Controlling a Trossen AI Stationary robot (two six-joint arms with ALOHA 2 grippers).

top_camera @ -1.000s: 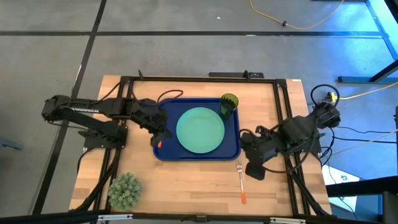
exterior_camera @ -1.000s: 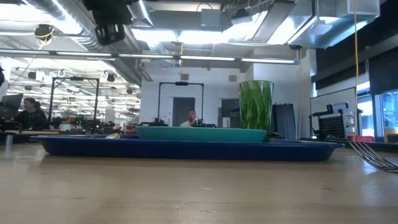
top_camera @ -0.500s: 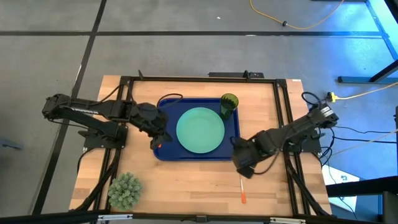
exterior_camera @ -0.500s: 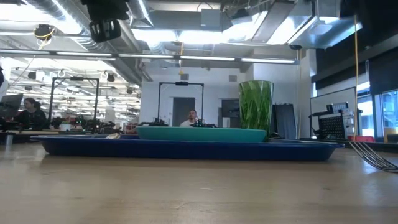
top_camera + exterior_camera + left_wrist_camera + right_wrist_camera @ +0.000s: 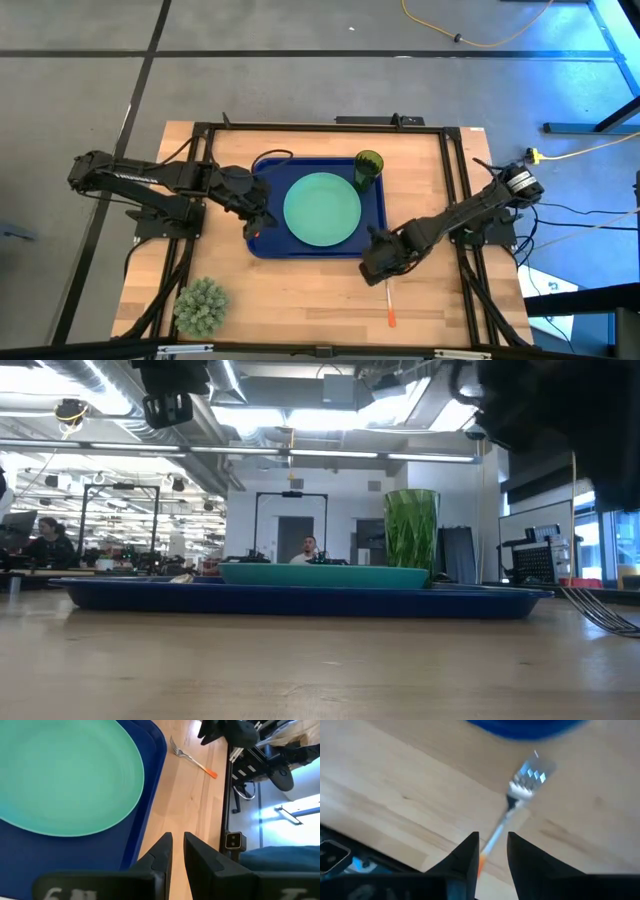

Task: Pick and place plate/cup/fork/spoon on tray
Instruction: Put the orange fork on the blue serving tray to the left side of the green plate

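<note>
The mint-green plate lies in the dark blue tray. The olive-green cup stands upright in the tray's far right corner. The orange handle of the spoon shows at the tray's left edge; the rest is hidden under my left arm. The fork lies on the table just in front of the tray's near right corner, tines toward the tray. My right gripper is open over the fork, its fingers on either side of the handle. My left gripper is shut and empty above the tray's left edge.
A spiky grey-green plant stands at the table's near left corner. Bare wood lies in front of the tray between the plant and the fork. Black frame rails run along the table's sides.
My right gripper has turned, dropped toward the table and come over the fork's head end. My left gripper has kept still. The fork, plate, cup and tray have kept still.
</note>
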